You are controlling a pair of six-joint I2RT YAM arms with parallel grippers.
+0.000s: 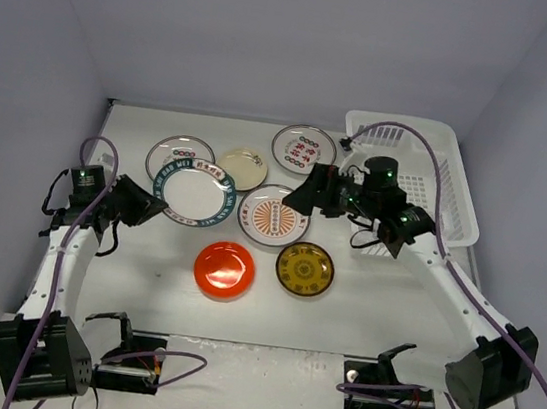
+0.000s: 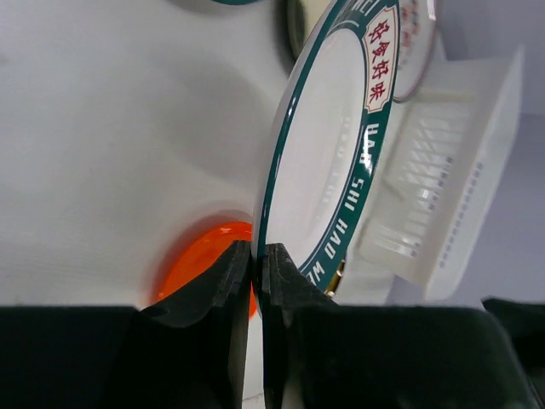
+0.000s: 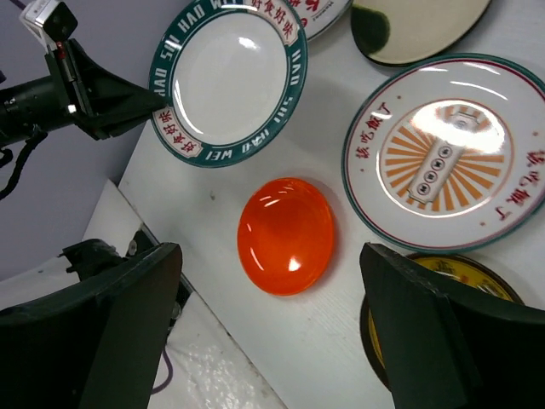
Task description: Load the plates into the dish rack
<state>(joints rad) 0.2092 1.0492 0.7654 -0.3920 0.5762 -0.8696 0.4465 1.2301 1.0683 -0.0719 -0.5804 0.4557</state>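
My left gripper (image 1: pixel 149 206) is shut on the near-left rim of the blue-rimmed plate (image 1: pixel 197 195) and holds it tilted well above the table. The wrist view shows the fingers (image 2: pixel 243 268) pinching that plate (image 2: pixel 328 162). My right gripper (image 1: pixel 300 194) is open and empty, hovering over the white sunburst plate (image 1: pixel 274 215). In its wrist view the gripper (image 3: pixel 271 256) frames the red-orange plate (image 3: pixel 286 234). The dish rack (image 1: pixel 452 193) stands at the back right, with no plate visible in it.
On the table lie two more red-patterned white plates (image 1: pixel 181 155) (image 1: pixel 304 148), the cream plate (image 1: pixel 243 168), the red-orange plate (image 1: pixel 224 269) and the yellow-brown plate (image 1: pixel 304 268). Grey walls close in the left, back and right.
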